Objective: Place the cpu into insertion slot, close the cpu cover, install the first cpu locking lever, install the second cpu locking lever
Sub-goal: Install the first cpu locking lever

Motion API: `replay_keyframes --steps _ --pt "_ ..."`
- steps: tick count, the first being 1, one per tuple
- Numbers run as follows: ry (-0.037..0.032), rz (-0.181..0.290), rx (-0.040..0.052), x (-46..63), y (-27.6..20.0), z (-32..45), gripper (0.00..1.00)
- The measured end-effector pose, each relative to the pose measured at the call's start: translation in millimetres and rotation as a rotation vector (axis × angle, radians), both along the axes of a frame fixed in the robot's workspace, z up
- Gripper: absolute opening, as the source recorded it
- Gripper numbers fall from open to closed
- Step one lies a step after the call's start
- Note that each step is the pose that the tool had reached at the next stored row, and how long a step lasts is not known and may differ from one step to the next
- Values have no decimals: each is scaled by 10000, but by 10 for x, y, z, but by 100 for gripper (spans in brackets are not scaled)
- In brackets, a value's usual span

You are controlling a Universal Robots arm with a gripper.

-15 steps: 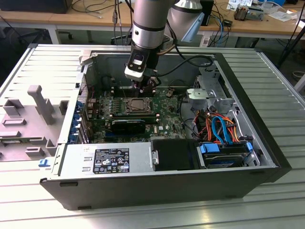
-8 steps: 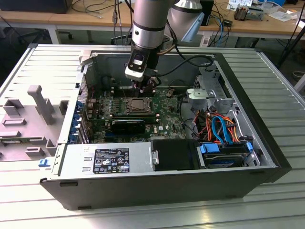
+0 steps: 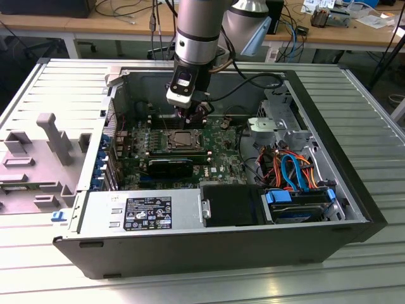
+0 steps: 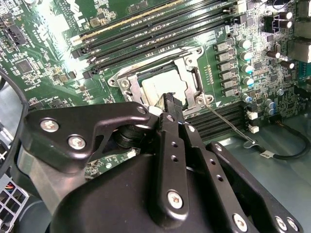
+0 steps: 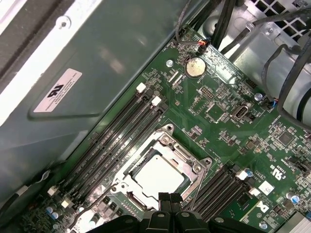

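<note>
The cpu (image 5: 158, 175) lies in the insertion slot (image 3: 183, 138) on the green board, its pale metal top showing through the window of the cpu cover (image 5: 183, 156), which lies flat over it. In the second wrist view the cpu (image 4: 156, 88) sits just beyond my fingertips, framed by the cpu cover (image 4: 190, 72). My gripper (image 5: 170, 200) is shut with nothing between its fingers and hovers over the slot. The gripper (image 3: 193, 117) hangs just above the slot in the exterior view. A thin wire locking lever (image 4: 228, 122) sticks out from the slot's corner.
Long black memory slots (image 5: 121, 133) run on both sides of the slot. The open computer case (image 3: 329, 107) walls the board in, with a drive bay and coloured cables (image 3: 291, 168) at the exterior view's right and a power supply (image 3: 145, 212) in front.
</note>
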State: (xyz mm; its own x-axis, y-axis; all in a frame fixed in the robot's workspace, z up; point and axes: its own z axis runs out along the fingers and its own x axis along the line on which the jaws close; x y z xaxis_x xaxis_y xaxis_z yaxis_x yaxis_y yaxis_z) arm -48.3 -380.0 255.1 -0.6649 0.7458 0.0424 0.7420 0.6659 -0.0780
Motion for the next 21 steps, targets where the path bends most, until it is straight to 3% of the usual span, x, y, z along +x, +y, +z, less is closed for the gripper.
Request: replay_keyframes --steps 21 --pt "0 173 17 0 0 0 11"
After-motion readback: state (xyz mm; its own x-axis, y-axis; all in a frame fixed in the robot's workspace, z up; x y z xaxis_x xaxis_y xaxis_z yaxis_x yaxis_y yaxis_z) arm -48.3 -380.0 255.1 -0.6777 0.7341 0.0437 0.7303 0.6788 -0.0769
